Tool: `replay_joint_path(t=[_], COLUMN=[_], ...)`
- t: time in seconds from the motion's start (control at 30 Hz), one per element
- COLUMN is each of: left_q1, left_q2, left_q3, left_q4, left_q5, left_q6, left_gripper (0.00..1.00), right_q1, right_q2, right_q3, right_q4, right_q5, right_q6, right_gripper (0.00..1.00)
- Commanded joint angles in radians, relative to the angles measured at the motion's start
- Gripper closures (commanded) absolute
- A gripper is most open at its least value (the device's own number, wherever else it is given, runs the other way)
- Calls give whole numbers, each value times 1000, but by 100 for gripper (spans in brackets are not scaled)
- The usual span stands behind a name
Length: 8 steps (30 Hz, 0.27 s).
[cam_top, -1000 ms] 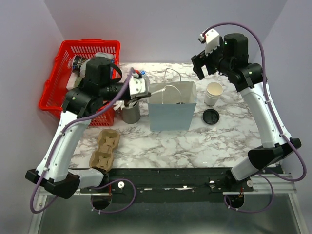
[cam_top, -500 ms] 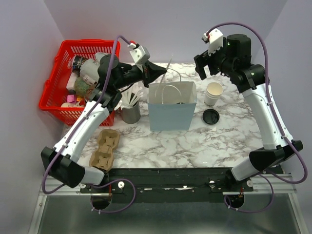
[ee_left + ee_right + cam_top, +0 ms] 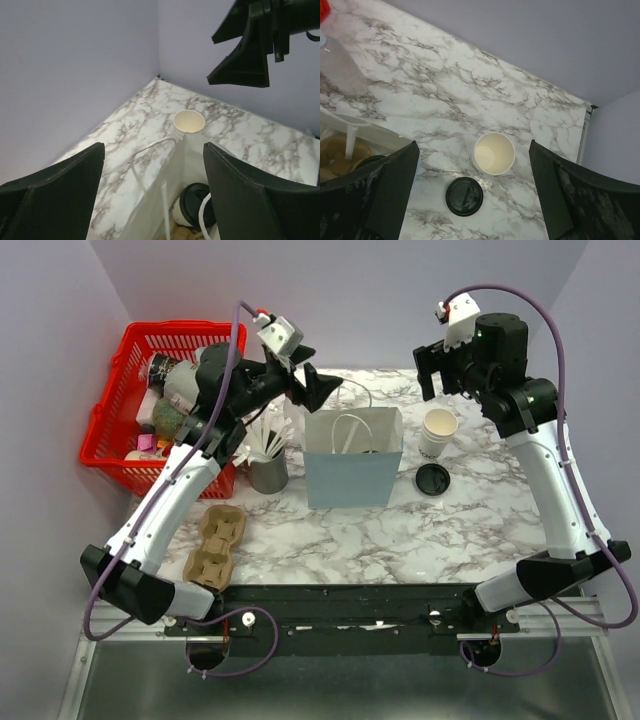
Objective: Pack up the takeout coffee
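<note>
A lidded takeout coffee, cream cup with black lid, lies inside the light-blue paper bag, seen past the bag's white handles. A second cream cup stands open on the marble right of the bag, its black lid flat beside it. My left gripper hangs open and empty over the bag's rear left corner. High above the open cup, my right gripper is open and empty too.
A grey cup of white straws stands left of the bag. A red basket of items fills the far left. A cardboard cup carrier lies front left. A clear water bottle stands behind the bag.
My left arm swung up from beside the straw cup to above the bag's rear, and its jaws went from shut to open. The right gripper drifted slightly right.
</note>
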Motion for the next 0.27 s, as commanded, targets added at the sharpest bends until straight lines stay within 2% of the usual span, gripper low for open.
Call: replay_joint_path(t=[0.0,0.23], left_q1=[20,33], left_q2=[-73,-122], left_q3=[72,63], left_q4=[-148,-228], left_q5=[-192,-317], left_q6=[108,189], left_gripper=[4,1], right_q1=[-8,-8], right_q2=[-10,11], right_q3=[4,38], right_q4=[10,81], right_q5=[144,240], right_q6=[69,43], right_gripper=[0,0])
